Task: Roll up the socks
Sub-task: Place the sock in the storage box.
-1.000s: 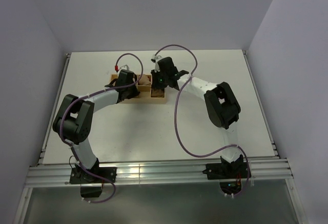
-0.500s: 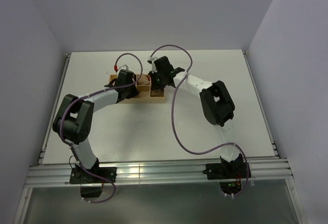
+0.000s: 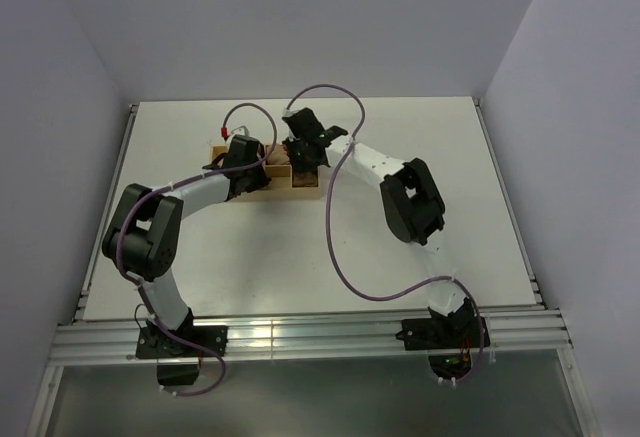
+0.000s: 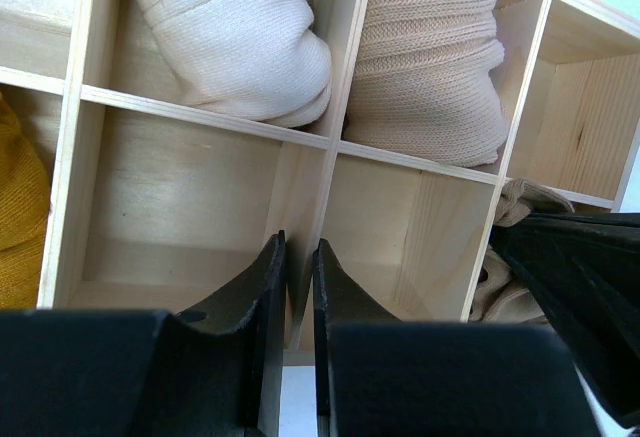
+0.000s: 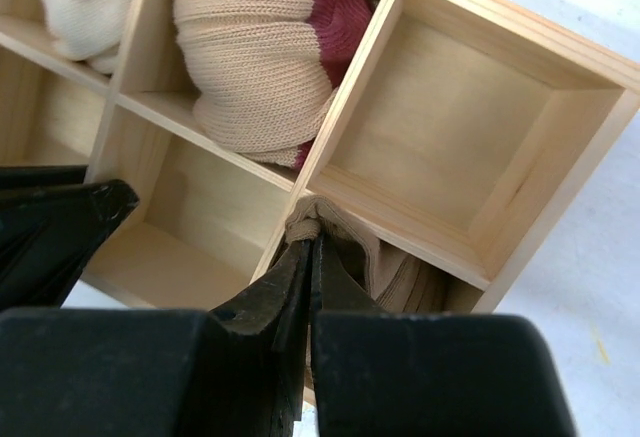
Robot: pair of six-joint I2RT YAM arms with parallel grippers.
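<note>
- At the far-left edge of the wooden box [image 4: 200,115], a mustard sock [image 4: 18,207] lies in one compartment.
- Left gripper [image 4: 298,249], jaws nearly together, pinches a divider [image 4: 303,182]; pale rolled bundles [image 4: 240,37] sit in the row beyond.
- Right gripper [image 5: 311,242], jaws pressed together, pinches a fold of a brown sock [image 5: 385,269] in a neighbouring compartment.

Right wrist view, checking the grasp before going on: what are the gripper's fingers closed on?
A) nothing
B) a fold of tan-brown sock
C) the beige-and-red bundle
B: the right gripper is shut on the tan-brown sock in a near compartment of the wooden box.
</note>
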